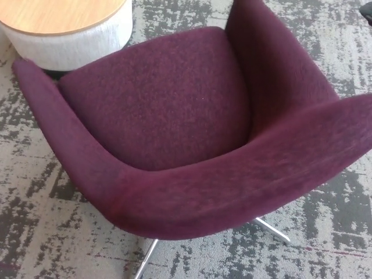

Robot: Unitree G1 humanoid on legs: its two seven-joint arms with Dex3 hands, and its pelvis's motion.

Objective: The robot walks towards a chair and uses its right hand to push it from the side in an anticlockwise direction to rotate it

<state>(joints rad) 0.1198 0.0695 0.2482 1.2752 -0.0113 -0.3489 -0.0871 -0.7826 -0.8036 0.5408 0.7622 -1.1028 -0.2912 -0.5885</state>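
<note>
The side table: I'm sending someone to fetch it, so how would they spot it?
Find the big purple chair on the grey patterned carpet. Behind its arm stands the side table: round, low, the only thing with a light wood top and pale sides.
</note>
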